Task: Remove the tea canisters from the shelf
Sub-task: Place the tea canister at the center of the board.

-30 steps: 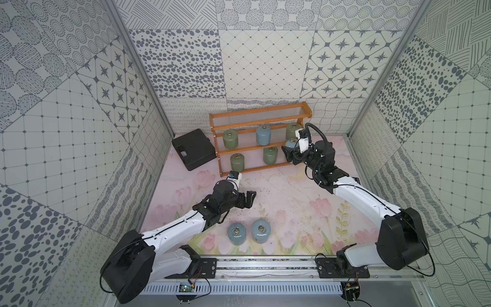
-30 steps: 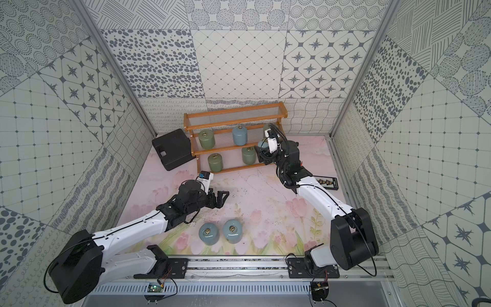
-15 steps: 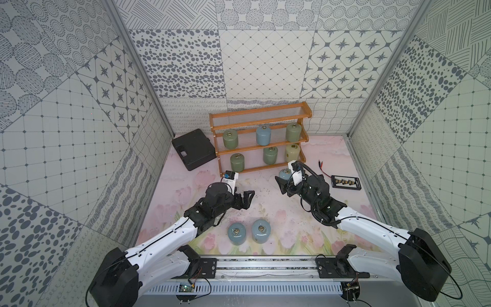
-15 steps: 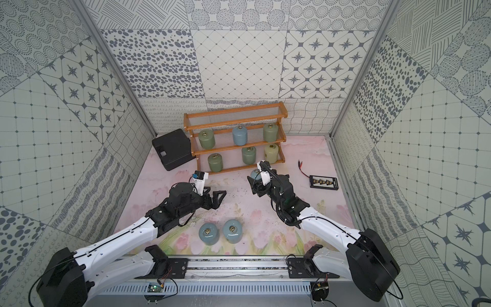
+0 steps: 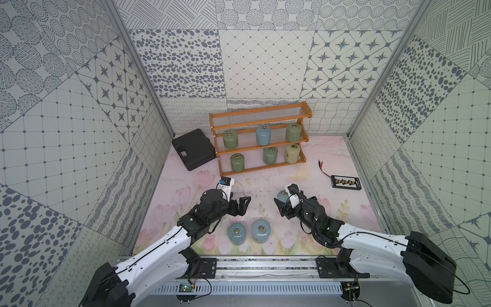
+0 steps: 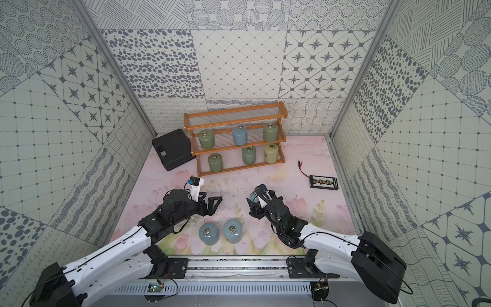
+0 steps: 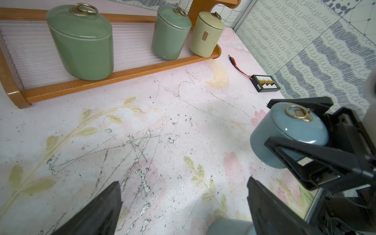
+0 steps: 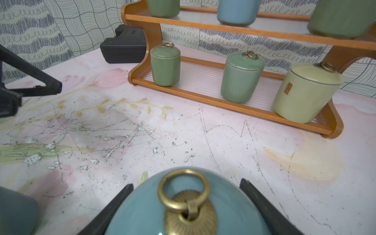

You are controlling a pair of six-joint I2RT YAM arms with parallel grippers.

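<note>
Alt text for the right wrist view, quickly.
The right tool grips a light blue canister, brass lid ring close up. Behind, the shelf holds two green canisters and a pale yellow canister on its bottom tier.

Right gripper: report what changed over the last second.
The right gripper carried the glossy light blue ceramic canister from the orange-brown wooden shelf's right end toward the table's front, staying shut on it. The open left gripper drew back slightly. Unchanged: six canisters on the shelf, two blue canisters on the table.
</note>
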